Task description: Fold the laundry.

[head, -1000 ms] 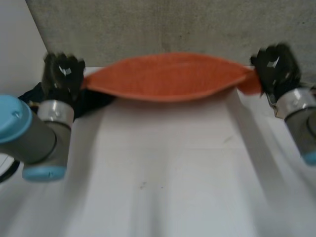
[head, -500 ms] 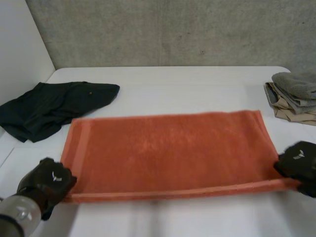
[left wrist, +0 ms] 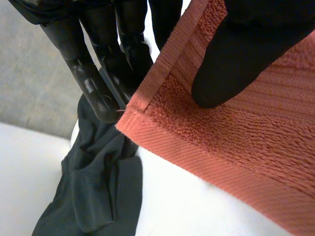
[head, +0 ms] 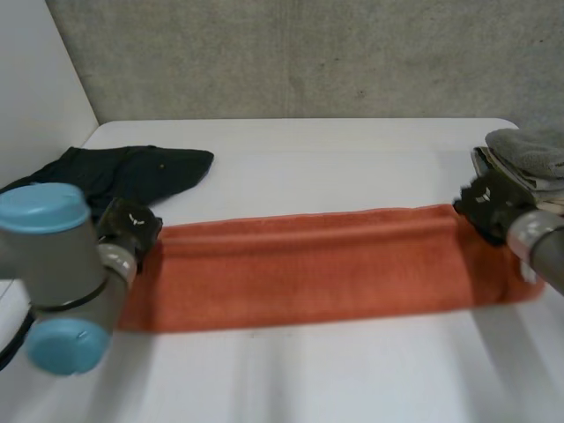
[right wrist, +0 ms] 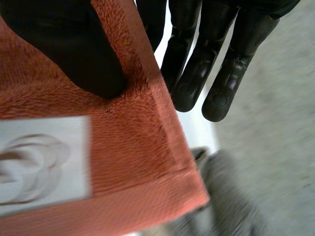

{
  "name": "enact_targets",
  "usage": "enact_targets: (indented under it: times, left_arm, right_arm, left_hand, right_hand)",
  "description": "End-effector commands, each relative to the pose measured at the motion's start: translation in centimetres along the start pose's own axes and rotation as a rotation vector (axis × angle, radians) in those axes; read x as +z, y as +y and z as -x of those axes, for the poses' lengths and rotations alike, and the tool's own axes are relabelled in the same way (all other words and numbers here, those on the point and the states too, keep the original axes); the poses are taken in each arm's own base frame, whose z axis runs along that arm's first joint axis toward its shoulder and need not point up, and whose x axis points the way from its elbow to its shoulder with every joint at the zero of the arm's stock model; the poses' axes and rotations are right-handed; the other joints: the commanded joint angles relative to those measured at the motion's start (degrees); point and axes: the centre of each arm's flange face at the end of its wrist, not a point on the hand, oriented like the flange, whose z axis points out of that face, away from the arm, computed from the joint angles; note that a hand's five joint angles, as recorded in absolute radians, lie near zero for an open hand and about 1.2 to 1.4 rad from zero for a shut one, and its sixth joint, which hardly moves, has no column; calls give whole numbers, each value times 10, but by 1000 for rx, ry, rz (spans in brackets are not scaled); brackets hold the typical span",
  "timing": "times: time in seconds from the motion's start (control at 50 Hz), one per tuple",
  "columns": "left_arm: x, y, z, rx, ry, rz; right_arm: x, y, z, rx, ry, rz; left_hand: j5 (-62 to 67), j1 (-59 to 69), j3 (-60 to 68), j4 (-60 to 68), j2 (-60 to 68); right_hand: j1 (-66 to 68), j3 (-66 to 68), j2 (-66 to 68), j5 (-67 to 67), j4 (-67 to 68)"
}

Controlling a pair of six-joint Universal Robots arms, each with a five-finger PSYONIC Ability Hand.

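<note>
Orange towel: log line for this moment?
orange towel: doubled lengthwise on table | left hand: pinching left-end corner | right hand: pinching right-end corner | black garment: by left hand

It looks like a robotics lab, not a home: a bare white tabletop (head: 308,379) against a rough concrete wall (head: 308,53), a grey, blue-capped left arm (head: 53,256) and right arm (head: 548,251), and just laundry laid out: orange towel (head: 308,264), dark garment (head: 132,172), folded clothes (head: 529,154).
</note>
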Motion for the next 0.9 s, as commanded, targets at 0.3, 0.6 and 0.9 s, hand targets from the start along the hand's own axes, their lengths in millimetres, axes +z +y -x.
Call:
enact_targets:
  times: [0.3,0.6,0.9]
  left_arm:
    - [61,-22,-17,-34,-175,-84]
    - [32,-29,0,-56,-188,-108]
    - [9,-30,-4,-113,-194,-165]
  right_arm:
    - [100,11,24,16,213,-176]
    - [4,1,-22,487,25,0]
    - [-8,56,-2,625,-143,119]
  left_hand:
    - [-560,-559,-583,-589,-586]
    - [-560,-559,-583,-589,-586]
    - [-560,-559,-583,-589,-586]
  right_hand:
    - [-467,-581,-575,-563,-584]
    - [-467,-581,-575,-563,-584]
    - [-302,-416,-409,-398,-418]
